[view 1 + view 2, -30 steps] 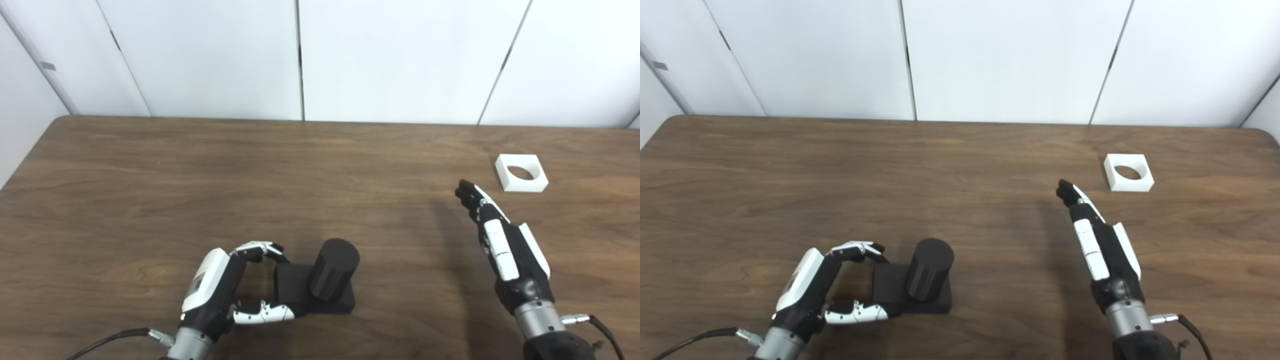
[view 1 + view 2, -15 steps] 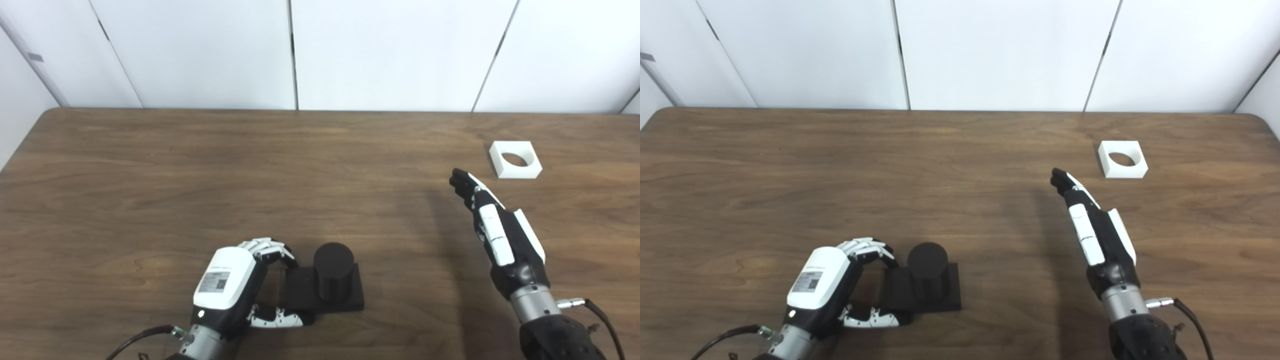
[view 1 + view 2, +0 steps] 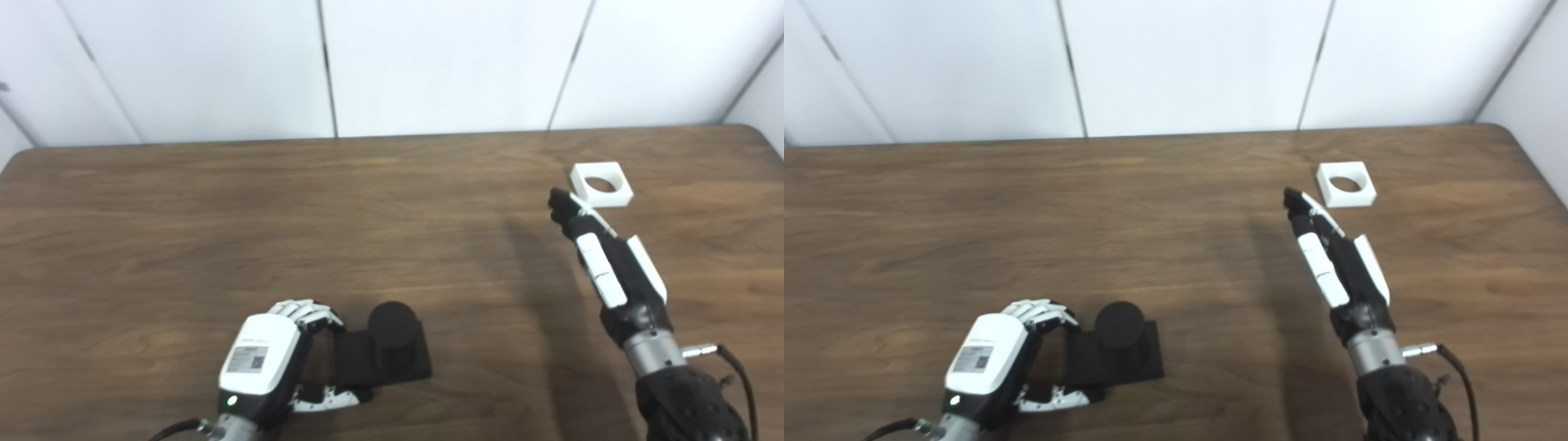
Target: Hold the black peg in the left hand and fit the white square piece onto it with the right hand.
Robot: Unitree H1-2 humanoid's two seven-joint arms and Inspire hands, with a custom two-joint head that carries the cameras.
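Across the whole lower part of both views spreads the brown wood-grain worktop [image 3: 184, 214], backed by white wall panels [image 3: 441, 61] with dark seams. On it, from largest to smallest, are the two arms and the two task pieces.

The right arm rises from the bottom right corner, its dark wrist trailing a cable, and ends in the right hand [image 3: 603, 257], which is stretched out flat with its fingers straight and held together, pointing away and to the left, toward the far edge of the worktop. It grips nothing. Its dark fingertips [image 3: 560, 205] lie just short of the white square piece [image 3: 601, 184], to that piece's near-left corner; whether they touch it cannot be told, though in the right eye view a narrow strip of wood shows between them.

The left hand [image 3: 269, 361] sits near the bottom edge, its white back plate with a label facing up. Its fingers curl over the far-left edge of the black peg's square base and its thumb [image 3: 327, 398] lies along the near edge, so the hand is closed around that base.

The black peg [image 3: 392, 334] stands upright on the worktop, a round post rising from the flat square base, immediately right of the left hand.

The white square piece lies flat near the far right corner, its round hole facing up, well apart from the peg.
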